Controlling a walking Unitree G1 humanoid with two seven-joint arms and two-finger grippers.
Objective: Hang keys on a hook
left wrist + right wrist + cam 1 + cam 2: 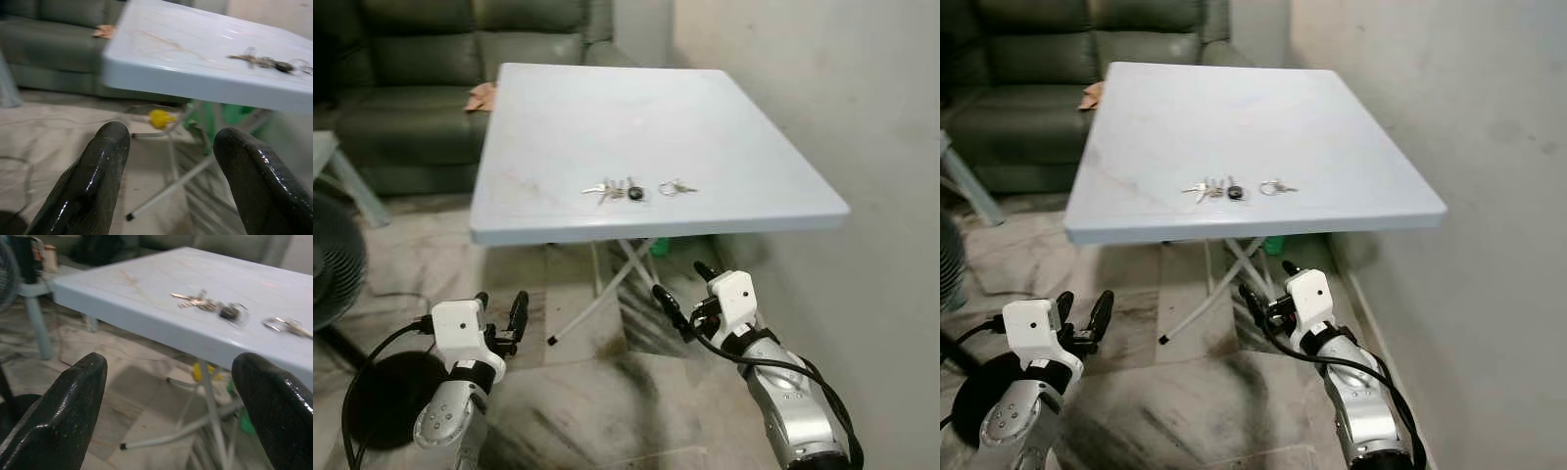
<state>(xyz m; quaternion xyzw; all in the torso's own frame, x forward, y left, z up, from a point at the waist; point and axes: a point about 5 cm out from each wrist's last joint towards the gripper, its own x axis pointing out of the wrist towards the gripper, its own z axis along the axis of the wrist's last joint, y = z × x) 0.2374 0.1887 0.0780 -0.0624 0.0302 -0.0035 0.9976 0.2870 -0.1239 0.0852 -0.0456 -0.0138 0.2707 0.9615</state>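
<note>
Both arms sit low in front of the robot, slightly above the level of the table top: the left gripper (pixel 499 315) has its two black fingers parted with nothing between them, and the right gripper (pixel 683 292) is spread wide and likewise holds nothing. Beyond them stands a pale folding table (pixel 548 117), its near edge facing the robot and its crossed white legs (pixel 607 284) showing underneath. On that top, close to the near edge and about midway along it, lies a bunch of keys (pixel 615 189) with a dark fob, and just beside it, toward the right edge, a smaller ring with a key (pixel 674 187); the two lie near each other but apart. A scrap of something tan (pixel 480 96) rests by the far left corner, with a dark green sofa (pixel 431 59) behind and a fan (pixel 333 259) on the floor to the left. A bare wall (pixel 822 98) runs along the table's right edge, and no hook can be made out on it. By my reading the job has barely begun: the keys are untouched, so reaching over the near edge, picking up a bunch, finding the hook and hanging it all remain.
</note>
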